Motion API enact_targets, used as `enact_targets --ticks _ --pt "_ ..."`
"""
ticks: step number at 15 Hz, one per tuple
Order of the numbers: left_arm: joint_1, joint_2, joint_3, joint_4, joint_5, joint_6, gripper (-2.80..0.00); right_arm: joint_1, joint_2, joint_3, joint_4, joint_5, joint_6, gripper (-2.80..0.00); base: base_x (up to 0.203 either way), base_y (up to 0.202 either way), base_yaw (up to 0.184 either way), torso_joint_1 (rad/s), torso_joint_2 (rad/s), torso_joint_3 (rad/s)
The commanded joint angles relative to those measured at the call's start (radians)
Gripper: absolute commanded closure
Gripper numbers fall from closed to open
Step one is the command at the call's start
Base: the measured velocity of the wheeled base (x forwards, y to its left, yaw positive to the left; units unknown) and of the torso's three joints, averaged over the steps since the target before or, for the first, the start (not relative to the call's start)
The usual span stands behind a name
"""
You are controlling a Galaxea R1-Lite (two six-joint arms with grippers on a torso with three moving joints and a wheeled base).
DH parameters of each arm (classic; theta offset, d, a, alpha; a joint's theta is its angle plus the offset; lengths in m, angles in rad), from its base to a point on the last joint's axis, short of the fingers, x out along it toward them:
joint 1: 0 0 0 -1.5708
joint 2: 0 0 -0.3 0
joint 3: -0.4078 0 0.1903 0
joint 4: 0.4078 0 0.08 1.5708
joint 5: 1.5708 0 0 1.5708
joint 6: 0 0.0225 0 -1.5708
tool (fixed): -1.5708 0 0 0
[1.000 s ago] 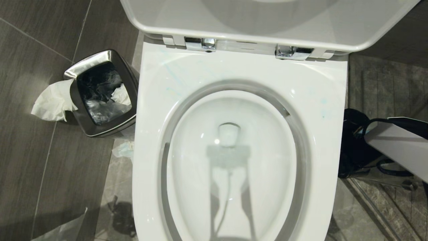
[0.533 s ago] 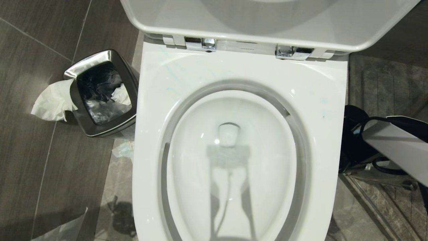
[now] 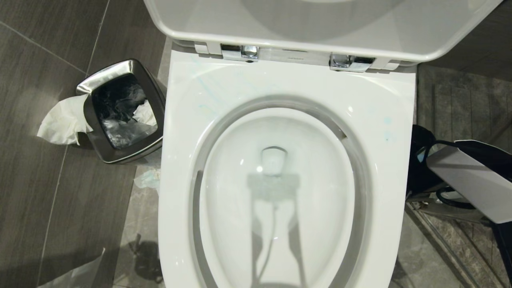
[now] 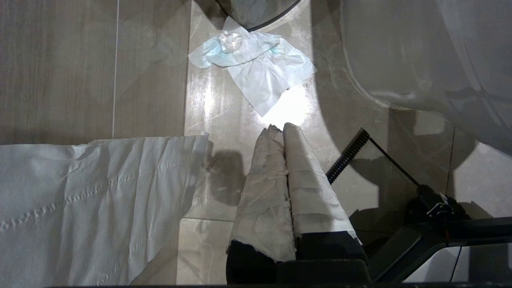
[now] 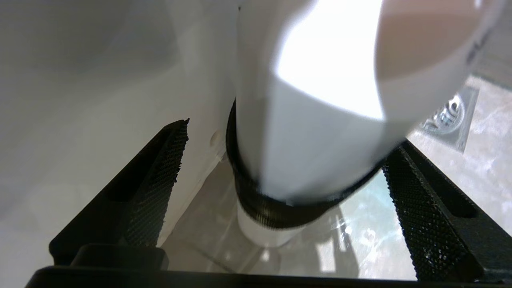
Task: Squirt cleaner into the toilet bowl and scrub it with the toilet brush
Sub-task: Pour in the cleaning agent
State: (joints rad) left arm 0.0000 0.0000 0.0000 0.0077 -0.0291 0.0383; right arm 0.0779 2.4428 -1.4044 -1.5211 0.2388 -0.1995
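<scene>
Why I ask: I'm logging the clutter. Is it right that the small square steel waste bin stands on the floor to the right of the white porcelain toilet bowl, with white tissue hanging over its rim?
Not quite. The small square steel waste bin stands to the left of the white porcelain toilet bowl, as the head view shows. The white tissue does hang over its rim.

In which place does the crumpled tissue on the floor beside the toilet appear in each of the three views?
Head view: the crumpled tissue lies on the floor between the steel bin and the toilet bowl.
Left wrist view: it lies on the pale tile, ahead of the shut left hand.
Right wrist view: not in it.
Shared landmark: the toilet bowl's white outer wall.
</scene>
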Motion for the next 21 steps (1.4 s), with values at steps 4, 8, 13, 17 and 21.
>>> enact_targets --ticks 4,8,13,17,21 --pt "0.000 0.000 0.003 0.000 0.000 0.000 0.00 0.000 0.038 -0.047 -0.009 0.004 -0.006 -2.80 0.000 0.000 0.000 0.000 0.00 0.000" --pt "0.000 0.000 0.003 0.000 0.000 0.002 0.00 0.000 0.054 -0.080 -0.009 0.004 -0.005 -2.80 0.000 0.000 0.000 0.000 0.00 0.000" --pt "0.000 0.000 0.003 0.000 0.000 0.000 0.00 0.000 0.081 -0.149 -0.009 0.005 -0.006 -2.80 0.000 0.000 0.000 0.000 0.00 0.000" --pt "0.000 0.000 0.003 0.000 0.000 0.000 0.00 0.000 0.098 -0.180 -0.009 0.005 -0.006 -2.80 0.000 0.000 0.000 0.000 0.00 0.000" --pt "0.000 0.000 0.003 0.000 0.000 0.000 0.00 0.000 0.132 -0.245 -0.009 0.005 -0.006 -2.80 0.000 0.000 0.000 0.000 0.00 0.000"
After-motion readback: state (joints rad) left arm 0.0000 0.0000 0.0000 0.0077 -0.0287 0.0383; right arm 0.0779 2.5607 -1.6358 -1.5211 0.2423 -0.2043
